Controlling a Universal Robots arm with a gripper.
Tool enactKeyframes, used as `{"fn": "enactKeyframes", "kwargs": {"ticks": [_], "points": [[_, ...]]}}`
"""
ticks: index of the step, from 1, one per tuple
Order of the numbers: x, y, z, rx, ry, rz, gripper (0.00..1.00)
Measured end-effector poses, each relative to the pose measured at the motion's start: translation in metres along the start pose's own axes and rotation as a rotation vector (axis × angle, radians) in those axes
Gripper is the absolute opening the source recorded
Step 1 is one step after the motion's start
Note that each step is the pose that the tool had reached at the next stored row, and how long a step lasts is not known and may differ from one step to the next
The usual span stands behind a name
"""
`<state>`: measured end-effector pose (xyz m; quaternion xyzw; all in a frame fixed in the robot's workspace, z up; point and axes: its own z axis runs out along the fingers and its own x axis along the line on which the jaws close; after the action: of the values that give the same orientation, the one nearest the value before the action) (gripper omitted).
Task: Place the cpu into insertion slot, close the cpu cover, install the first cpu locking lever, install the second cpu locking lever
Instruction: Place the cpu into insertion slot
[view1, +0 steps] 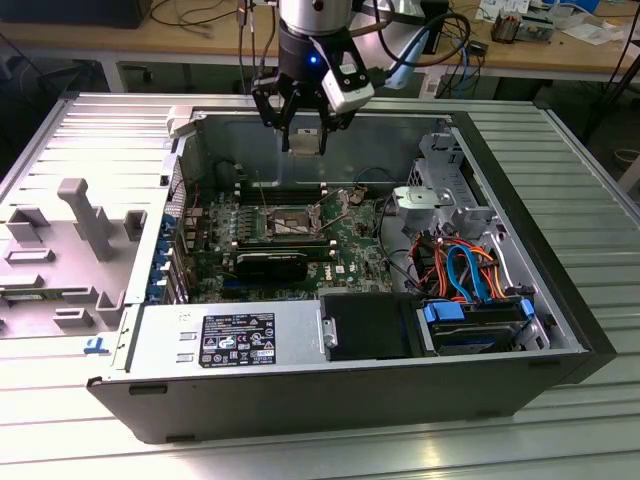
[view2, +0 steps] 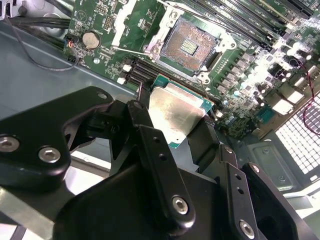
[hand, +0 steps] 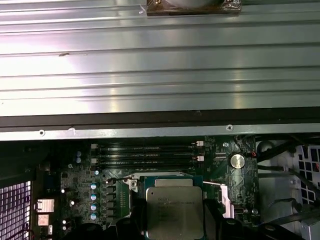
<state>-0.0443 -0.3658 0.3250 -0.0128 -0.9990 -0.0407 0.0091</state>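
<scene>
Exterior view: my gripper (view1: 304, 138) hangs over the open case (view1: 300, 400), clamped on the cpu (view1: 303, 142).
I see the chip held clear above the board (view1: 350, 255), up near the case's far wall, while the slot (view1: 283, 222) lies lower down, around the middle of the board. In the second wrist view the fingers (view2: 150, 145) pinch the cpu by two opposite edges, silver top toward the camera. The slot lies bare beyond it, contacts showing. In the first wrist view the chip hangs just beside the memory slots (hand: 145, 155), with a coin cell (hand: 237, 160) near it.
</scene>
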Motion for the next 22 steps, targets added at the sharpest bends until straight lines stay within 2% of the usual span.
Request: {"fn": "enactKeyframes", "kwargs": {"ticks": [22], "points": [[-0.0002, -0.0033, 0.008, 0.001, 0.0, 0.0, 0.55]]}}
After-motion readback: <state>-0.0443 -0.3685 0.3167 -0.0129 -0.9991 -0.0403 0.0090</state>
